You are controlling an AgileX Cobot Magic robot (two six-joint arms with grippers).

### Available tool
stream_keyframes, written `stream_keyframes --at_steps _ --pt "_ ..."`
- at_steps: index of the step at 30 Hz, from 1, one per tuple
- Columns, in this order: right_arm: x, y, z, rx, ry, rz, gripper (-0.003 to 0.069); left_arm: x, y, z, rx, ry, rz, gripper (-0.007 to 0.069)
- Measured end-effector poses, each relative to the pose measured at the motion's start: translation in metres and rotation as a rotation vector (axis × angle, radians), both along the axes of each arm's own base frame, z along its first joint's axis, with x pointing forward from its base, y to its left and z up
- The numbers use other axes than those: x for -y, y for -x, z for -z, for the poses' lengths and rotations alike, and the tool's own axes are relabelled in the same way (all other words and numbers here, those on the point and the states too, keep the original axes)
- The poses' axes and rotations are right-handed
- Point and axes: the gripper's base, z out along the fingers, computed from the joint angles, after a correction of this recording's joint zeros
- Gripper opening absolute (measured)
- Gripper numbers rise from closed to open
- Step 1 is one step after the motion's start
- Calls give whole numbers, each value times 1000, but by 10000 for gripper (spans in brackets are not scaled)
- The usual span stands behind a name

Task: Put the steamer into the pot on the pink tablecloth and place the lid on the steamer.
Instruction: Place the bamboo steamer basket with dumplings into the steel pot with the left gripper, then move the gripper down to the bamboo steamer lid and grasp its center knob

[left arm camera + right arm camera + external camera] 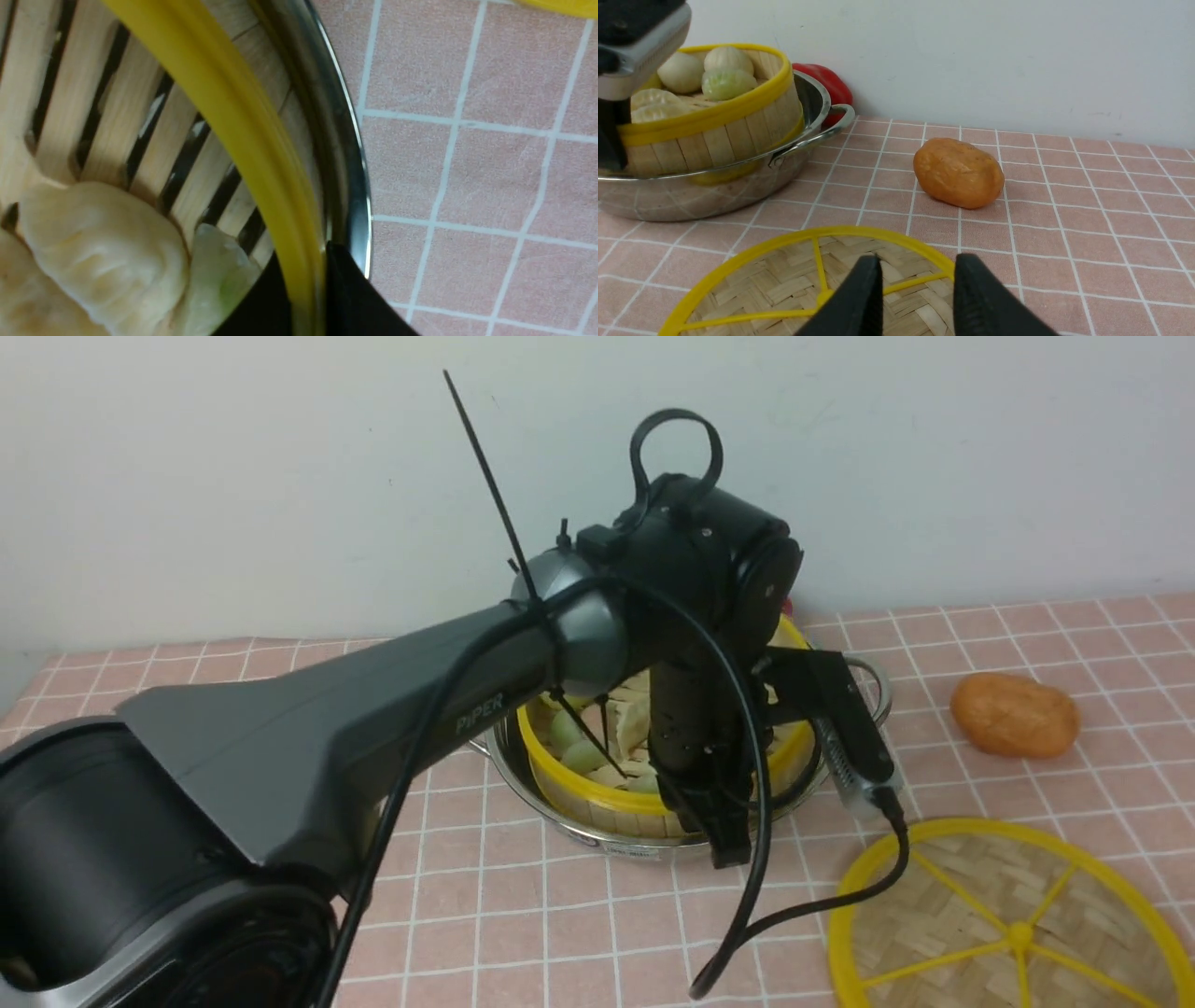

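Bamboo first: the steamer (597, 807) sits inside the pot (714, 191), which stands on the pink tablecloth (560, 933). Its yellow top rim rises well above the steel rim, and pale dumplings (724, 79) lie on its slats. We judge the first half of the task as good as done, though from the right wrist view the basket may lean a little. We cannot tell whether its floor lies flat on the pot's bottom.

The left gripper (306, 261) is clamped on the steamer's yellow rim, with one black finger inside the basket and the other between the basket wall and the pot wall. Letting go is not yet done.

The lid (1008, 915) lies flat on the cloth, knob up, to the right of the pot and nearer the robot, apart from both pot and steamer. Covering the steamer is the half that remains.

The right gripper (917, 266) is held level, short of the lid, with its jaws parted and nothing between them. The fingertips sit outside the front view. They do not touch the lid.

An orange lump (1015, 714) lies beyond the lid, and a red pepper (826, 86) sits behind the pot. Neither is in the path.
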Motion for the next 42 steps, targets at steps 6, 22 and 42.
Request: stream_keyframes --at_steps 6,22,42 --pt "0 0 0 0 0 0 242 3 -4 5 24 25 -16 59" --pt "0 0 0 0 0 0 242 2 -9 -7 78 15 -80 575" --pt "0 0 0 0 0 0 242 -68 34 -236 643 368 -418 -23"
